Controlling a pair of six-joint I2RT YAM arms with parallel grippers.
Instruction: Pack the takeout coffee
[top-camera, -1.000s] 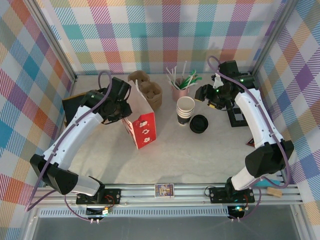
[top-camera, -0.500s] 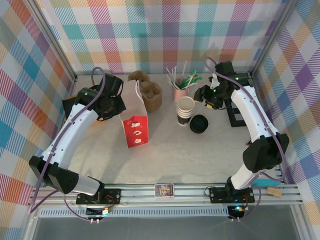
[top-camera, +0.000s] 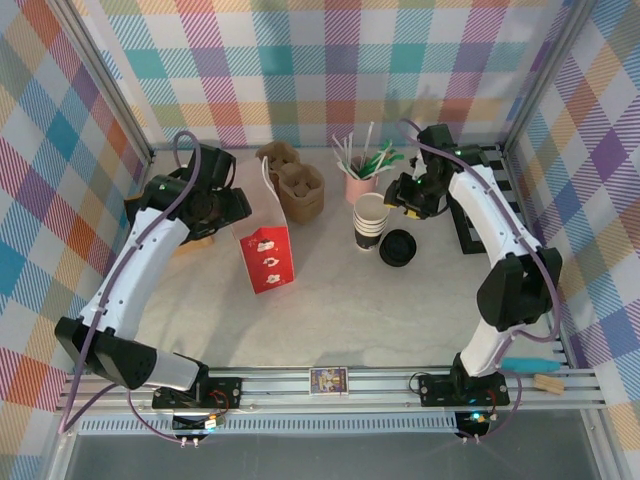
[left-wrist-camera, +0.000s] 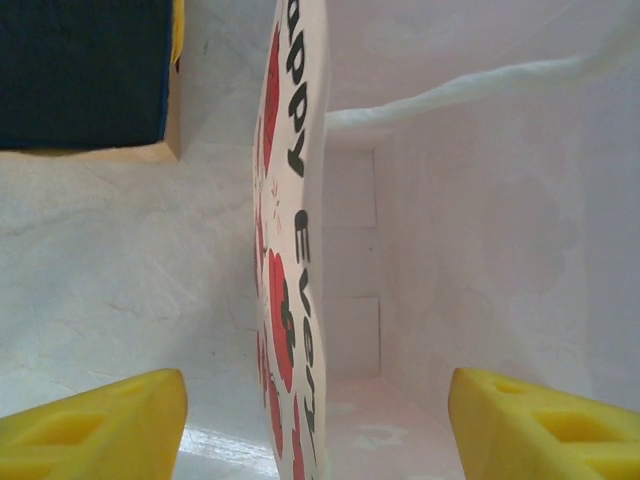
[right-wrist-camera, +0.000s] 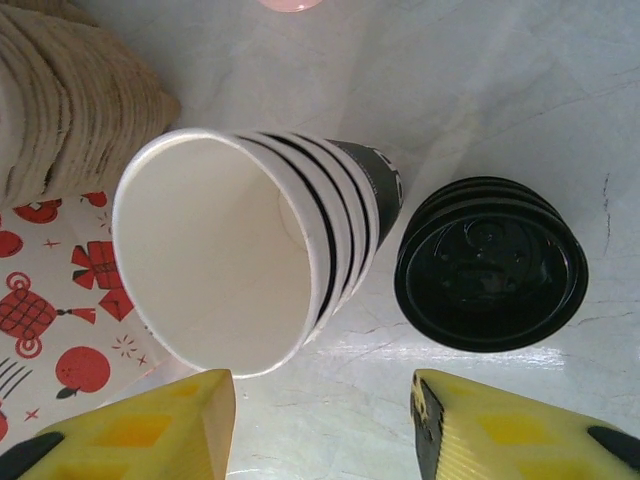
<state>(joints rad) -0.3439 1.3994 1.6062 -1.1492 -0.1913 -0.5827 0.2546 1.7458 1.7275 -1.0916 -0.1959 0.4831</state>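
Two arms reach in over one white table. At far left lies one dark box. Next, the left gripper hangs at the mouth of one red-and-white paper bag, which stands upright. In the left wrist view its two yellow fingers are spread wide, astride the bag's printed wall and gripping nothing. Right of the bag sit two brown pulp carrier heaps, one pink cup of straws, then one stack of lidless cups with at least four nested rims. One small pile of black cup lids lies just right of that stack, outside the bag. The right gripper hovers just behind the two, fingers well apart and empty. One black rack stands at far right.
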